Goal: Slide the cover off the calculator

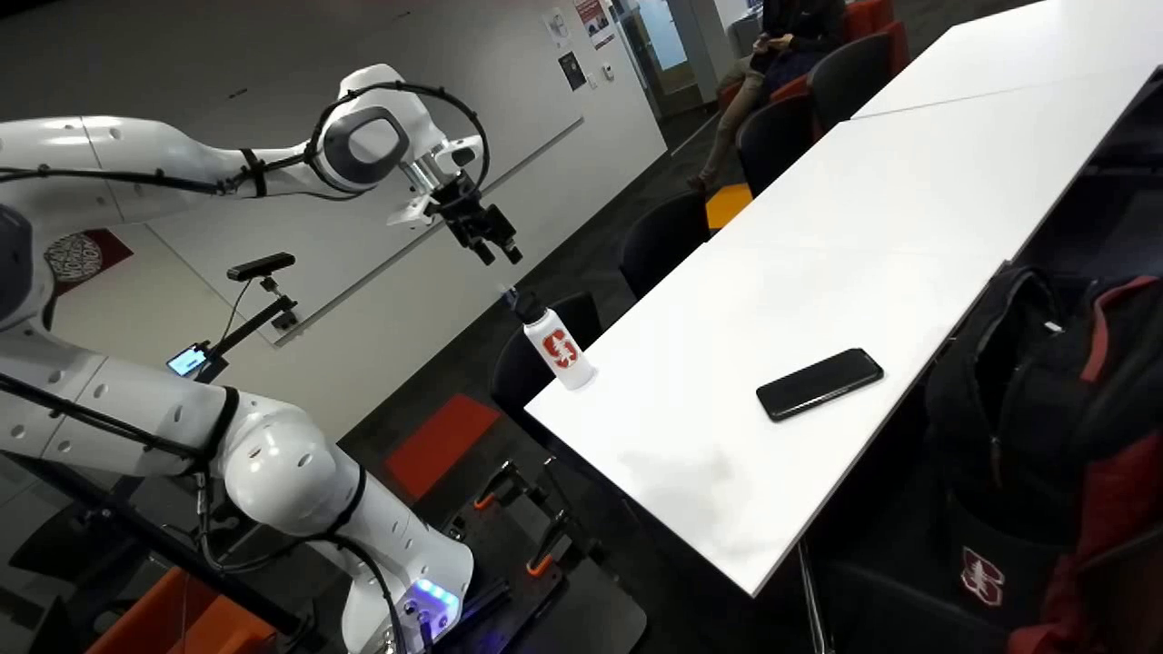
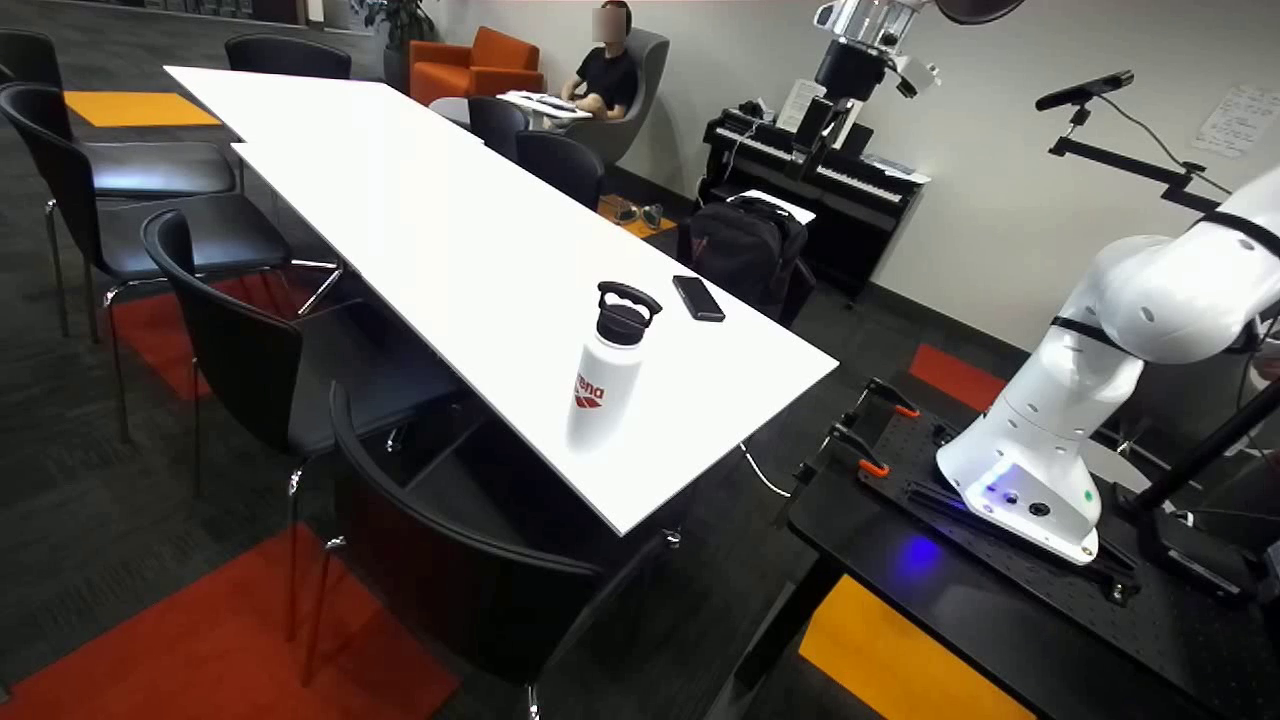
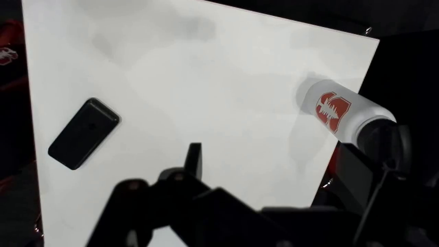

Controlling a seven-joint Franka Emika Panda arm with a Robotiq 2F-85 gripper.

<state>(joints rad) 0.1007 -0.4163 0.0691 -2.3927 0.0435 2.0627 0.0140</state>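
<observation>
Calculator (image 1: 820, 384) and cover (image 3: 84, 134) showed as one black slab lying flat on the white table (image 1: 800, 263), near the long edge beside the backpack (image 2: 748, 250); no seam could be made out, so the cover was judged to be on. The gripper (image 3: 272, 154) hung in the air, well apart from the slab, its jaws spread wide in the wrist view with nothing between them. The step in hand was most likely the approach, with the sliding not yet begun. The next move called for travelling across to the slab, keeping clear of the white bottle (image 1: 559, 349), then coming down and turning, since the slab lay slantwise to the line of the jaws. Taking it by its long sides near one end looked the likeliest start, followed by a push along its length. With one gripper to work with, the whole slab might skate over the tabletop before the cover gave way, so the calculator probably needed steadying.
</observation>
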